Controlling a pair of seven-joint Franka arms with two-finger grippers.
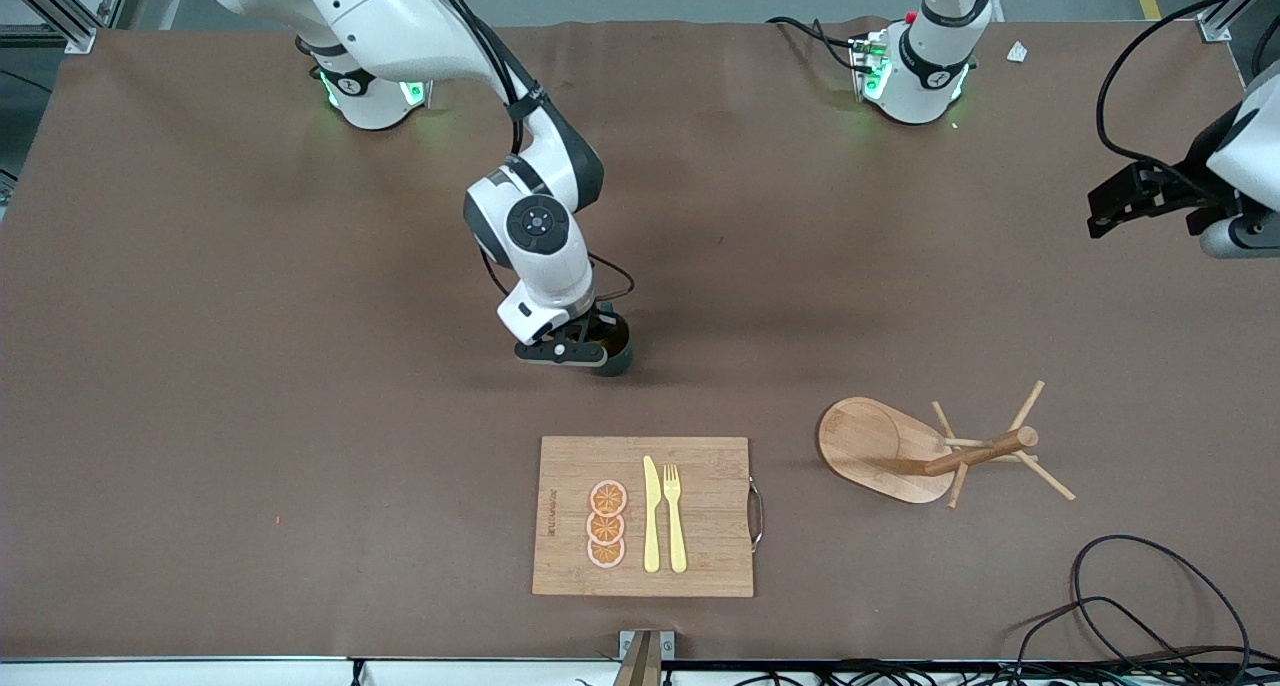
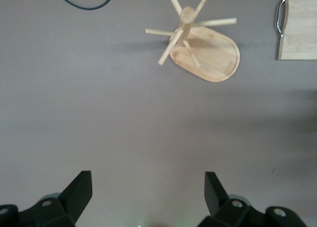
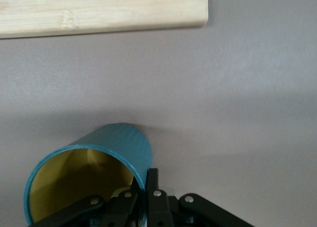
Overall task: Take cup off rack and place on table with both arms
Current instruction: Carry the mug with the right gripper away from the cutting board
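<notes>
Right gripper (image 1: 592, 349), fingers closed on the rim of the cup (image 1: 612, 346), which stands on the table (image 1: 250, 366) at 11 o'clock from the cutting board (image 1: 700, 556). Left gripper (image 2: 147, 190), fingers spread wide and empty, waits above the table's end; the rack (image 1: 905, 451) stands bare.

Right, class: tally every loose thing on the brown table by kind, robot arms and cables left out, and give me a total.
Cup: 1, pinched at its rim by the right gripper
Mug rack: 1
Cutting board: 1
Orange slices: 3
Knife: 1
Fork: 1
Total: 8
</notes>
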